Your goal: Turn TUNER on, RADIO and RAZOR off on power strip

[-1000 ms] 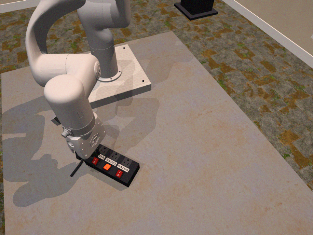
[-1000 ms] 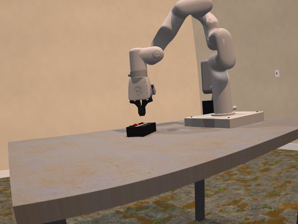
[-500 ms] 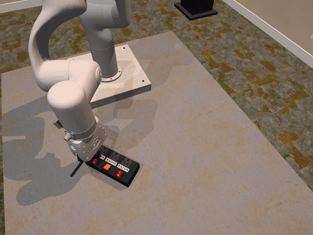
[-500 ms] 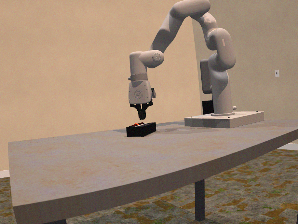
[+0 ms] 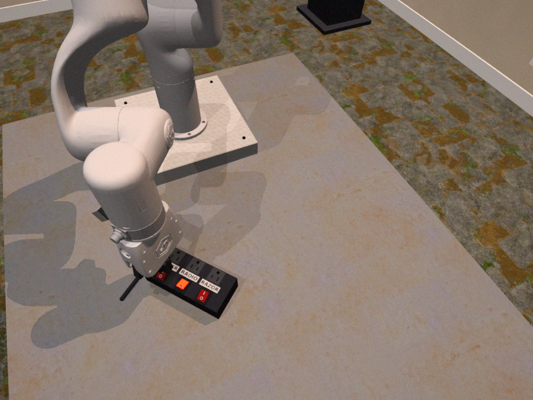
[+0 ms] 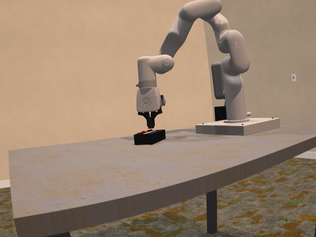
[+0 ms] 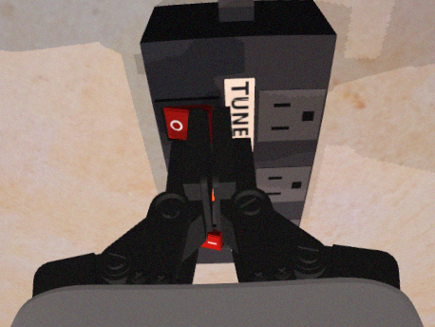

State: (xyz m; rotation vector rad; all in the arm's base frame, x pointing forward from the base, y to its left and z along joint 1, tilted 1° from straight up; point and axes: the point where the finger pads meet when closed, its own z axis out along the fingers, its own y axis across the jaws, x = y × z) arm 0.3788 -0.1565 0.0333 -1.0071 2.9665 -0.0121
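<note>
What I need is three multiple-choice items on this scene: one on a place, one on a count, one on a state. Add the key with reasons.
1. Over which part of the power strip do the fingertips of the gripper stand?
A. the TUNER end
B. the RAZOR end
C. off the strip, over the bare table

2. How many rocker switches does the strip carry?
A. two
B. three
C. five

3. How does the gripper stand?
A. wide open
B. shut, with nothing in it
C. shut on the cord

Key:
1 A: in the wrist view the fingers lie beside the TUNER switch, near the cord end.
2 B: the top view shows the TUNER switch, the RADIO switch and the RAZOR switch.
3 B: the fingers meet, with nothing between them.
</note>
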